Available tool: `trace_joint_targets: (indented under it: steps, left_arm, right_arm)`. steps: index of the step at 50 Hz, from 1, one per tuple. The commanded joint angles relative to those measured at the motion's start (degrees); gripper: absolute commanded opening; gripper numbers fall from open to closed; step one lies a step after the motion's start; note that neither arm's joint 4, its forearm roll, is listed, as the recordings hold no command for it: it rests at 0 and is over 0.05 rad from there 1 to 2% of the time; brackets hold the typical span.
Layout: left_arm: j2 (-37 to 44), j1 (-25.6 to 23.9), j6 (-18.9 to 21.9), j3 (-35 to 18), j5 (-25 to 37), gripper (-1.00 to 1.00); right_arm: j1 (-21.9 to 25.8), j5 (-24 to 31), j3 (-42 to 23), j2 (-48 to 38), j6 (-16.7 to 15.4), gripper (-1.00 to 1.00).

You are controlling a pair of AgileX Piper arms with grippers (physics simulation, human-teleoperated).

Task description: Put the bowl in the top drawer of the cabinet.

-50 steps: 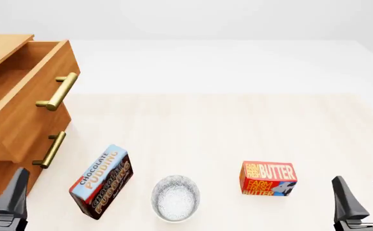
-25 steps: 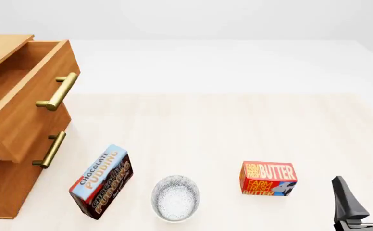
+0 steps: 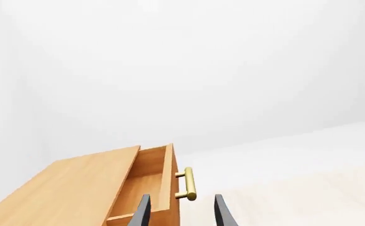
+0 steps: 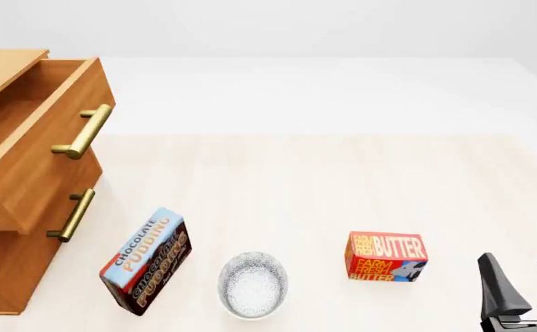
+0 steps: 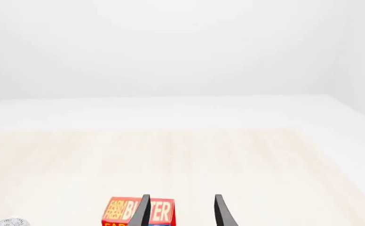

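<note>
The speckled white bowl stands on the table near the front edge, between two boxes. At the left stands the wooden cabinet; its top drawer is pulled out, and what lies inside is hidden. In the front view my left gripper is out of frame. The left wrist view shows the left gripper open and empty, facing the open top drawer and its brass handle. My right gripper stands open at the front right, right of the butter box. A sliver of the bowl shows in the right wrist view.
A chocolate pudding box lies tilted left of the bowl, close to the cabinet. A red butter box stands right of the bowl, seen too as the butter box ahead of the right gripper. The lower drawer's handle is below the open drawer.
The left gripper slid left along the front edge and has left the front view. The right gripper, bowl, boxes and drawer have not moved.
</note>
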State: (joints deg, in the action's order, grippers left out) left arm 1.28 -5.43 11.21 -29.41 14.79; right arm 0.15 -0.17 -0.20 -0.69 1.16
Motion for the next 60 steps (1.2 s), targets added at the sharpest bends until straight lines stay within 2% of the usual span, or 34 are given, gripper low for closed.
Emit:
trace_joint_targets:
  steps: [1,2,4,6,8,10,12,14,15,16,17,18,19,22,23,25,27,28,30,37,39,40,42,47,49,51,53,60]
  left_arm:
    - [4.32,-2.12,0.53,-6.09,2.17,1.0]
    - [5.1,-2.89,3.87,-7.41,1.32,1.0]
    - [5.73,-3.18,3.95,-7.99,1.23,1.0]
    - [8.35,-2.61,1.6,-9.87,1.92,1.0]
    - [8.44,-3.5,5.19,-10.34,0.82,1.0]
    - [9.45,-3.7,5.62,-11.56,0.28,1.0]
    - [11.37,-2.96,3.67,-13.2,0.47,1.0]
    - [12.13,-2.94,3.78,-13.79,0.25,1.0]
    - [14.27,-2.97,-0.6,-16.0,1.37,1.0]
    - [15.02,-2.38,-1.29,-16.7,1.47,1.0]
    - [15.03,-2.38,-1.29,-16.71,1.47,1.0]
    - [14.54,-2.68,2.27,-16.23,-0.05,1.0]
    - [14.54,-2.68,2.27,-16.21,-0.07,1.0]
    - [18.22,-1.46,-1.78,-19.0,1.19,1.0]
    - [18.32,-1.69,-0.81,-19.2,0.95,1.0]
    - [20.33,-1.3,-2.41,-20.67,1.79,1.0]
    - [21.23,-1.26,-1.94,-21.21,1.75,1.0]
    - [23.45,-0.69,-4.2,-22.37,2.98,1.0]
    - [25.69,-0.11,-5.11,-23.71,3.94,1.0]
    - [29.31,0.16,-5.65,-28.07,6.34,1.0]
    - [31.07,0.13,-7.42,-30.21,8.02,1.0]
    - [31.13,0.24,-5.98,-30.52,8.01,1.0]
    - [33.28,0.69,-7.95,-32.41,9.93,1.0]
    - [36.3,2.71,-8.61,-34.42,11.05,1.0]
    - [37.57,2.73,-10.06,-35.8,12.28,1.0]
    - [38.15,2.88,-9.5,-36.78,12.65,1.0]
    - [40.17,2.81,-11.2,-37.94,14.23,1.0]
    - [43.95,5.06,-11.07,-39.33,14.84,1.0]
  right_arm:
    - [0.0,0.0,0.0,0.0,-0.02,1.0]
    - [-0.01,0.0,0.0,0.0,0.02,1.0]
    - [0.0,0.0,0.0,0.01,0.01,1.0]
    - [0.0,0.0,0.0,-0.01,-0.01,1.0]
    - [0.0,0.0,0.0,-0.02,0.0,1.0]
    - [0.0,0.0,0.0,0.0,-0.01,1.0]
    - [0.0,0.0,0.0,0.02,-0.01,1.0]
    - [0.0,0.0,0.0,-0.01,0.0,1.0]
    - [0.0,0.0,0.0,0.01,-0.01,1.0]
    - [-0.01,0.0,0.0,0.02,0.0,1.0]
    - [-0.01,0.0,0.0,0.02,0.0,1.0]
    - [0.0,0.0,0.0,0.01,-0.01,1.0]
    - [0.0,0.0,0.0,0.01,-0.01,1.0]
    - [0.0,0.0,0.0,-0.02,0.0,1.0]
    - [0.0,-0.01,0.0,-0.02,-0.01,1.0]
    - [0.0,0.0,0.0,0.0,-0.02,1.0]
    - [0.0,0.0,0.0,0.0,0.0,1.0]
    - [0.0,0.0,0.0,0.01,0.0,1.0]
    - [0.0,0.0,0.0,0.0,0.01,1.0]
    - [0.0,-0.01,0.0,-0.02,0.0,1.0]
    - [0.0,0.0,0.0,0.01,0.0,1.0]
    - [0.0,0.0,0.0,0.01,-0.02,1.0]
    - [0.0,0.0,0.0,0.01,0.0,1.0]
    - [0.0,0.0,0.0,0.0,0.0,1.0]
    - [0.0,0.0,0.0,-0.01,0.01,1.0]
    - [0.0,0.0,0.0,0.0,0.0,1.0]
    - [0.0,0.0,0.0,0.0,0.0,1.0]
    - [-0.01,0.0,0.0,0.0,-0.01,1.0]
